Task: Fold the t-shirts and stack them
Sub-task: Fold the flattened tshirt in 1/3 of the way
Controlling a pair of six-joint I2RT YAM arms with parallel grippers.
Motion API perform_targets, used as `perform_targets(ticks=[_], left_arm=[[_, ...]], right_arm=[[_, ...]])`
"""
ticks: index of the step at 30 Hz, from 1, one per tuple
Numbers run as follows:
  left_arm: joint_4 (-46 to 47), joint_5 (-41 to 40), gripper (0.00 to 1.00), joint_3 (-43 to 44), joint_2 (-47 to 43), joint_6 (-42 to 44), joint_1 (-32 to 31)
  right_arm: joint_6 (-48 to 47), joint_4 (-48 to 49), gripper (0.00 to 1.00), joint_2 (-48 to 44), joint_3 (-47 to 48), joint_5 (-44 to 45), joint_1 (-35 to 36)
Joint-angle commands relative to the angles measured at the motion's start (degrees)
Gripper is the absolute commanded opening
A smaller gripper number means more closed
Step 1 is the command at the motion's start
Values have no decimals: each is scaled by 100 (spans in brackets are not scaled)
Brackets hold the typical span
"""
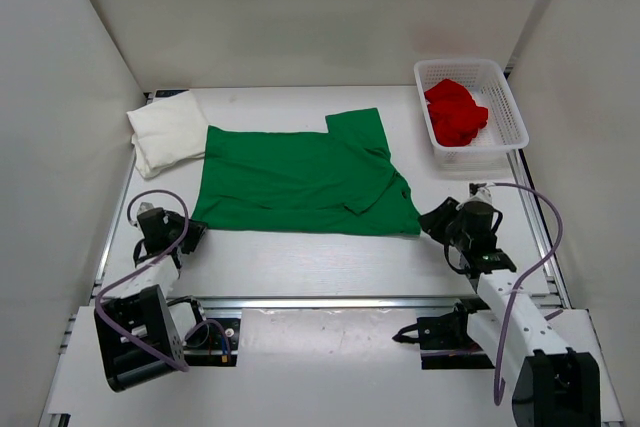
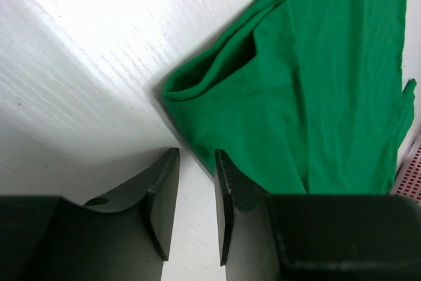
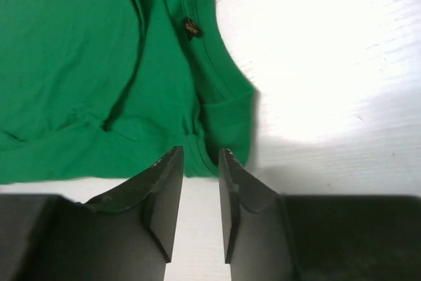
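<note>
The white bench [image 1: 300, 267] carries everything. The green t-shirt [image 1: 300, 177] lies spread across its middle, partly folded, with one sleeve turned in over the body and a flap standing out at the far right corner. The white t-shirt [image 1: 168, 132] sits as a folded bundle at the far left, just touching the green one's far left corner; its sleeves are tucked out of sight. A white mesh basket [image 1: 510, 117] stands at the far right, and the red t-shirt [image 1: 455, 112] is crumpled inside it, too bunched for its shape to be made out.

The left pincer [image 2: 196, 157] hangs low at the green shirt's near left corner. Its jaws stand a narrow gap apart with only bare bench between them, and its right finger covers part of the cloth's edge. The right pincer [image 3: 200, 153] sits at the near right corner by the collar, its jaws likewise narrowly parted and gripping nothing. Whether its tips touch the hem cannot be told. A small dark label [image 3: 191, 27] shows inside the collar, its print too small to read.
</note>
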Motion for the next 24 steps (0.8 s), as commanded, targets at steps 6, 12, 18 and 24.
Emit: perform_targets(ticks=[6,12,18,24], left_arm=[[312,45,37,85,448,50,-57],[602,28,39,93,835,-55,-171],[849,10,32,242,1143,-205,-329],[867,-95,5,436,1371,-91,-391]], right_arm=[[18,-352,29,-463,-447,700,633],[-78,104,31,143,-483,313,257],[-166,870,31,977,-430,207,-113],[-202,1195,6,1619,-158,58,-280]])
